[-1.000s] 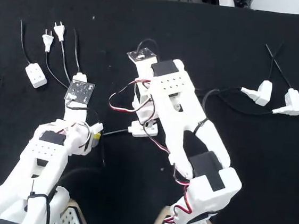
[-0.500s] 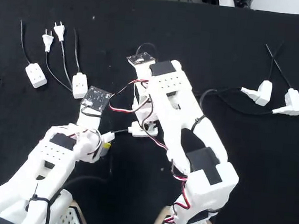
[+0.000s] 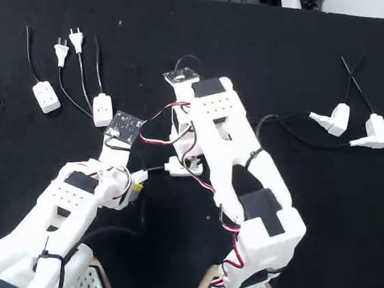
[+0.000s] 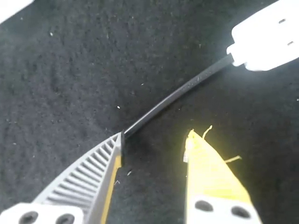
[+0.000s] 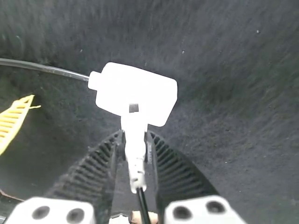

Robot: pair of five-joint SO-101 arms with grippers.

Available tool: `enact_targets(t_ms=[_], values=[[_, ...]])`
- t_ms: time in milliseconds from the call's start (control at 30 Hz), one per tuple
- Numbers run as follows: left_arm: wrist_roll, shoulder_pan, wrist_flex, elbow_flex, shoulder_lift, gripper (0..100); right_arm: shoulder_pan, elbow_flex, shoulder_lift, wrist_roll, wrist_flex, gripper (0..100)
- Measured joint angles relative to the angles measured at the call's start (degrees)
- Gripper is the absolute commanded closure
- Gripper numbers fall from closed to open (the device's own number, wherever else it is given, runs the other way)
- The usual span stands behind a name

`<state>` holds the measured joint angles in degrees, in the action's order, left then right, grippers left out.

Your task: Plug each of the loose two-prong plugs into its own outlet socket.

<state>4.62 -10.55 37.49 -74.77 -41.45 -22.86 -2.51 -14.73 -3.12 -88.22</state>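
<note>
On black cloth (image 3: 324, 61), right hand (image 5: 134, 136) grips plug (image 5: 135, 161) at socket (image 5: 140, 91); left hand (image 4: 154, 140) wide.

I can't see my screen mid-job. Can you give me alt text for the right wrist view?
The right end effector is shut on a white plug whose front meets a white socket on black cloth; the prongs are hidden. A black cord runs off from the socket, and the other arm's yellow fingertip shows at the edge.

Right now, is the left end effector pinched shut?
No, the left end effector stands open, with bare black cloth showing between its fingers.
</note>
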Motion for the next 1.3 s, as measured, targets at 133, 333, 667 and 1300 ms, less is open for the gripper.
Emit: enact_targets(t_ms=[133, 333, 667, 1300], values=[[0.0, 0.0, 0.0, 0.0, 0.0, 78, 0.0, 2.11, -0.35, 0.0, -3.08, 98.8], [0.0, 0.0, 0.0, 0.0, 0.0, 78, 0.0, 8.53, -0.35, 0.0, -10.46, 98.8], [0.0, 4.48, 2.99, 0.0, -3.6, 78, -0.26, 7.65, 0.44, 0.0, -10.73, 98.8], [-0.26, -0.18, -14.86, -2.9, -11.34, 78, 5.36, -14.77, 25.67, 0.0, -0.62, 98.8]])
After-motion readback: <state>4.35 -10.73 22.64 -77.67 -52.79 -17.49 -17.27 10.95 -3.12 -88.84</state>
